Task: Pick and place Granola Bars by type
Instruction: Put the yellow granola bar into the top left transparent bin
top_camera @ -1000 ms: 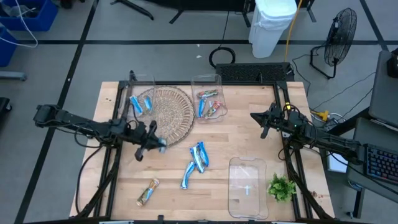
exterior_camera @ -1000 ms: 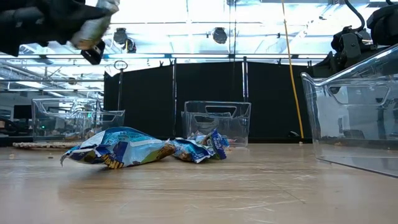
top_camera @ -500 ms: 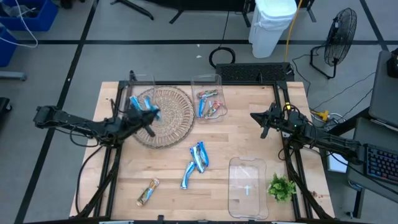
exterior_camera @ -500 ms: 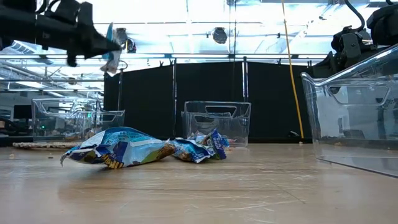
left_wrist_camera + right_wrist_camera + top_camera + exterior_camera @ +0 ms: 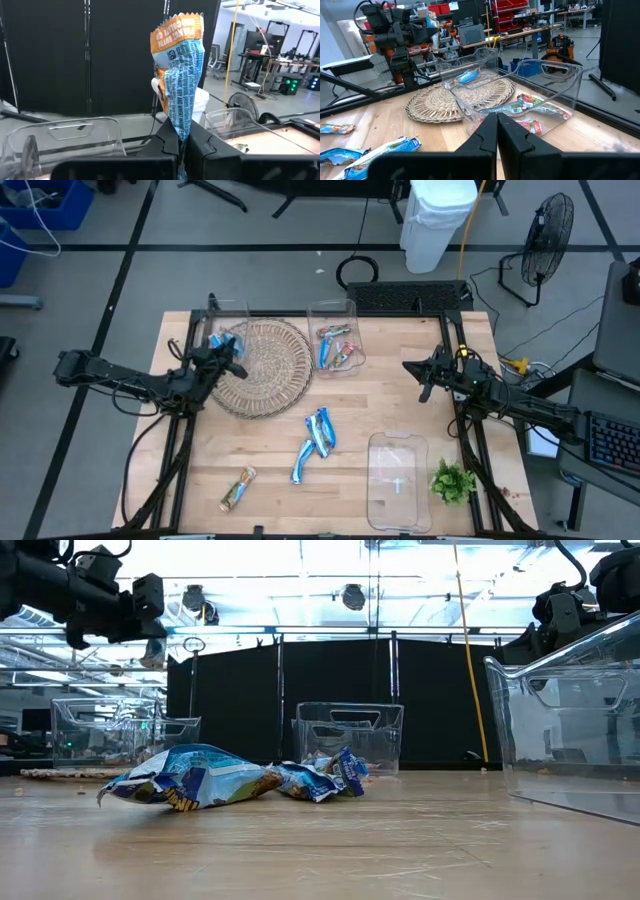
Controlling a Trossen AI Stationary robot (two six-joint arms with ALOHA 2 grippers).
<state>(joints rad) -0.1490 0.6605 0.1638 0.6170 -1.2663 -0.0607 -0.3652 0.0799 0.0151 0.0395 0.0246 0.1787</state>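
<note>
Pinching a blue granola bar (image 5: 178, 75) upright, the left gripper (image 5: 181, 145) hangs seemingly above the wicker mat (image 5: 268, 362).

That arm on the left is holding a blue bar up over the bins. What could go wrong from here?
The left gripper pinches the blue granola bar near its middle, but it might still slip out. It hangs near the far-left clear bin's edge, beside the woven mat, so a drop could miss the bin.
</note>
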